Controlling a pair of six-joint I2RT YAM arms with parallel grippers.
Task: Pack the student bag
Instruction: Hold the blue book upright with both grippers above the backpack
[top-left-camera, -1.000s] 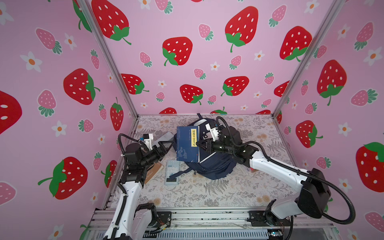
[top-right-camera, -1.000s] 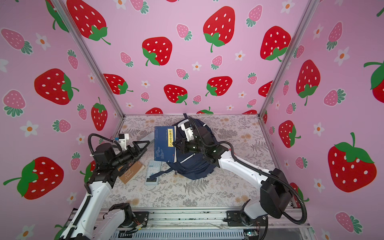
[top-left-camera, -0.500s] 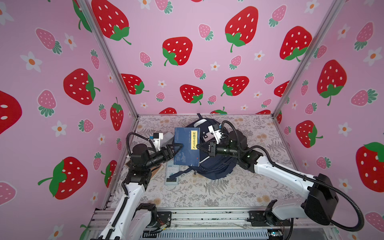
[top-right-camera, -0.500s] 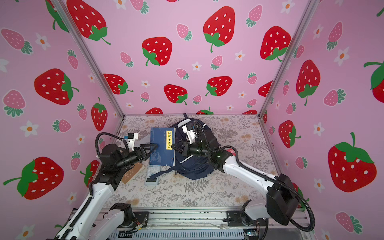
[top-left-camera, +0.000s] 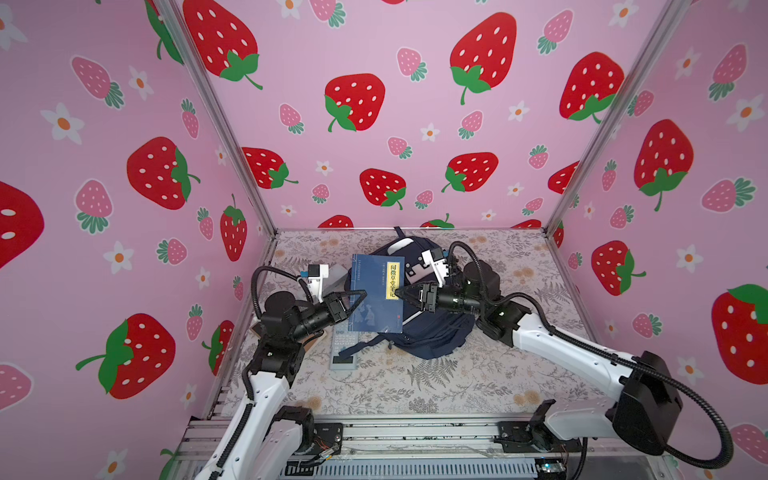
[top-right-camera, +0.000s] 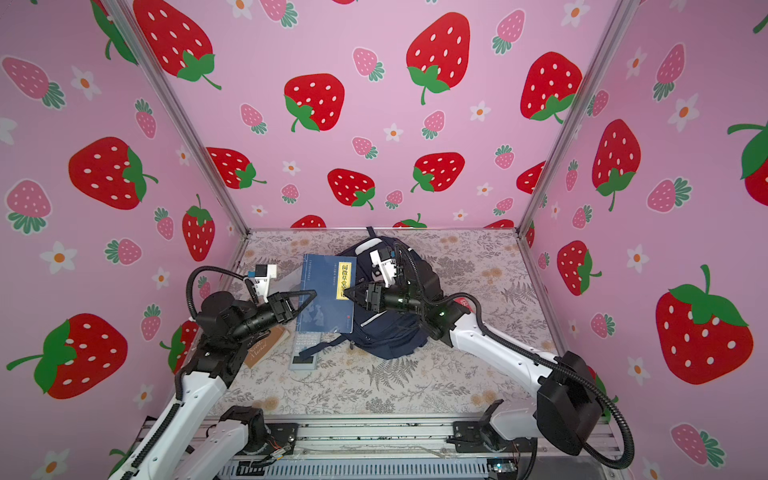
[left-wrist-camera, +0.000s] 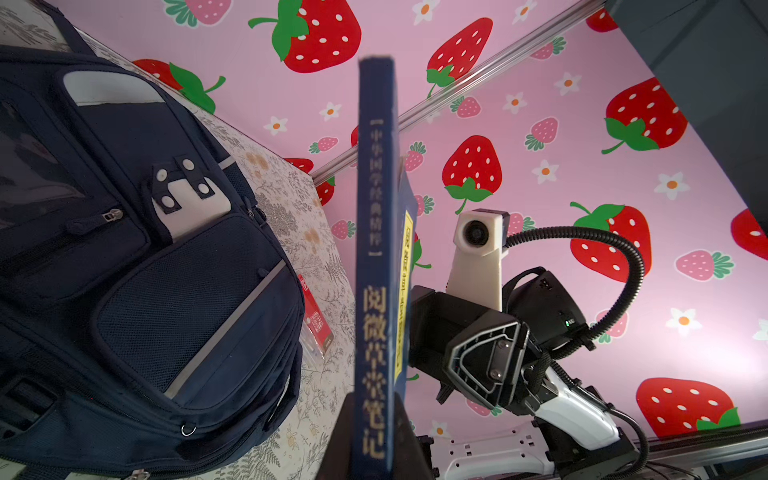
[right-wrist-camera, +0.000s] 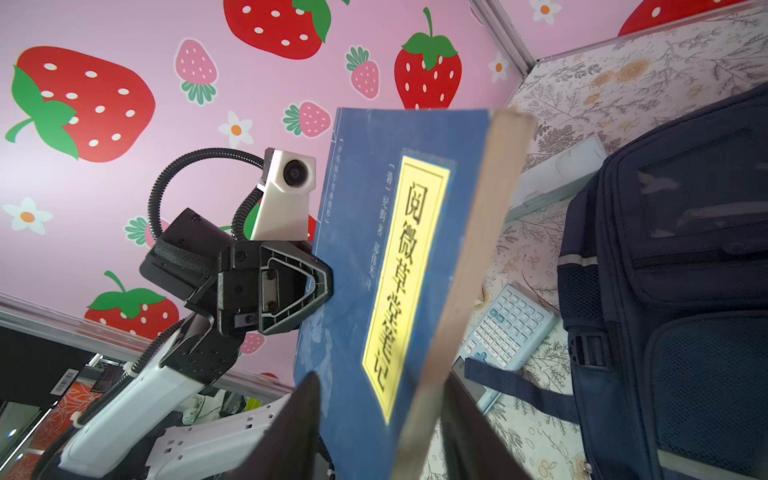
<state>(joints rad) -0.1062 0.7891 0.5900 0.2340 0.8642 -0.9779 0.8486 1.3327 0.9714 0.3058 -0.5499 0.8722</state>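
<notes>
A blue book (top-left-camera: 376, 295) (top-right-camera: 326, 297) with a yellow title label hangs in the air over the left part of the navy student bag (top-left-camera: 436, 336) (top-right-camera: 390, 336), which lies flat on the floral table. My left gripper (top-left-camera: 360, 296) (left-wrist-camera: 374, 415) is shut on the book's (left-wrist-camera: 376, 232) spine edge, one finger pressed on each cover. My right gripper (top-left-camera: 399, 293) (right-wrist-camera: 380, 382) stands open around the opposite page edge, with a gap showing on both sides of the book (right-wrist-camera: 374, 232). The bag's (left-wrist-camera: 145, 266) front pockets are zipped.
A pale calculator (top-left-camera: 345, 345) (right-wrist-camera: 509, 328) lies under a bag strap at the bag's left. A brown book (top-right-camera: 266, 347) lies beneath my left arm. A grey case (right-wrist-camera: 557, 174) sits by the left wall, and a red packet (left-wrist-camera: 316, 320) lies right of the bag.
My left gripper reached in and shut on the book's spine edge. My right gripper, which held the book, has opened its jaws around it.
</notes>
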